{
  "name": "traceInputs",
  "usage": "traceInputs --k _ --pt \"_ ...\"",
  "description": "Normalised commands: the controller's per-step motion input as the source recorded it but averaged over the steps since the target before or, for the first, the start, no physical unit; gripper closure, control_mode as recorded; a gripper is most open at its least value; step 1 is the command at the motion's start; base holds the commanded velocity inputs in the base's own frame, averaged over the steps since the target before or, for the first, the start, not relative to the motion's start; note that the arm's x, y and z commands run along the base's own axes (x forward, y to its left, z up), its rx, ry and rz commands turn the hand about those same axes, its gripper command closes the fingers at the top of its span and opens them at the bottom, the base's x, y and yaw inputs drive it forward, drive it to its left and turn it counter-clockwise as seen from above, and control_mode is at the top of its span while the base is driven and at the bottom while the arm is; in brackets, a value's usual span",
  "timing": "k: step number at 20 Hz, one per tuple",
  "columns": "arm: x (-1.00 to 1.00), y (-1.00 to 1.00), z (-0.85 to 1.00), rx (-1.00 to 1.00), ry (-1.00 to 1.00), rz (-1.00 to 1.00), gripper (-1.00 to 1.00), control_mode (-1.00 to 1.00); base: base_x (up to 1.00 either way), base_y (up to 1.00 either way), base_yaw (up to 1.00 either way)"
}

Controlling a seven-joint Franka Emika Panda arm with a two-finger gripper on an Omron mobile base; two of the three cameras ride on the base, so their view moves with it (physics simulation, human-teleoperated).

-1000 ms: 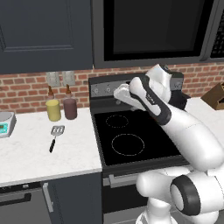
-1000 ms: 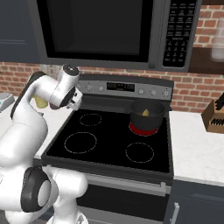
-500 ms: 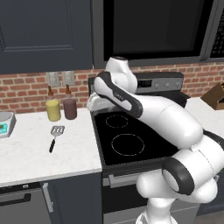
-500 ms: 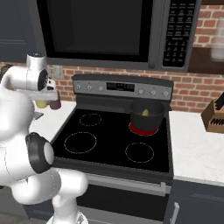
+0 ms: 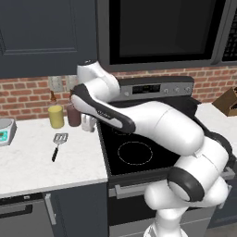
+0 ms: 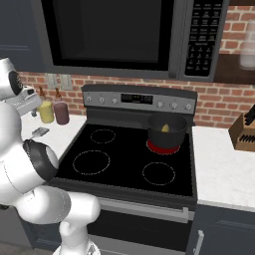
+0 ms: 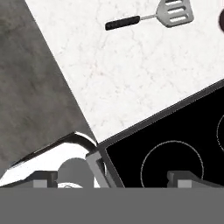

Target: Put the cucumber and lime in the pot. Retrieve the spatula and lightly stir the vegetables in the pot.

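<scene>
1. Spatula (image 7: pixel 151 17) lying flat on white marbled counter (image 7: pixel 131 78), well apart from gripper (image 7: pixel 111 177); slotted squarish silver head, thin black handle.
2. Gripper jaws spread wide, nothing between them; two small dark tips at bottom of hand view, one over the robot's own white body, the other over the stove (image 7: pixel 175 144).
3. Seen from the left base camera: spatula (image 5: pixel 58 144) left of the stove (image 5: pixel 139 152), head toward the wall, handle toward the counter's front edge.
4. Stove top glossy black glass, thin pale rings marking the burners.
5. Pot (image 6: pixel 168 130) on the back right burner, squat, round, dark, glowing red ring under it.
6. Yellowish-green piece visible inside the pot; cucumber or lime, cannot tell.
7. Yellow jar (image 5: pixel 56 116) and dark reddish jar (image 5: pixel 73 115) side by side against the brick wall (image 5: pixel 28 95), behind the spatula.
8. Wooden knife block (image 6: pixel 244 132) on the counter right of the stove.
</scene>
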Motion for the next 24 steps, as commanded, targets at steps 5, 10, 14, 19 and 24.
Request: traceInputs --k 5,10,14,19,24 --pt "-0.05 0.0 -0.24 -0.11 -0.04 0.74 -1.0 -1.0 0.0 0.0 0.0" --pt "0.0 0.1 -0.4 -0.09 0.0 0.73 -1.0 -1.0 0.0 0.0 0.0" --pt "0.0 0.27 -0.46 -0.06 0.0 0.73 -1.0 -1.0 0.0 0.0 0.0" --pt "0.0 0.33 -0.38 -0.05 -0.01 0.7 -1.0 -1.0 0.0 0.0 0.0" --pt "-0.14 0.69 -0.19 -0.19 -0.11 0.34 -1.0 -1.0 0.0 0.0 0.0"
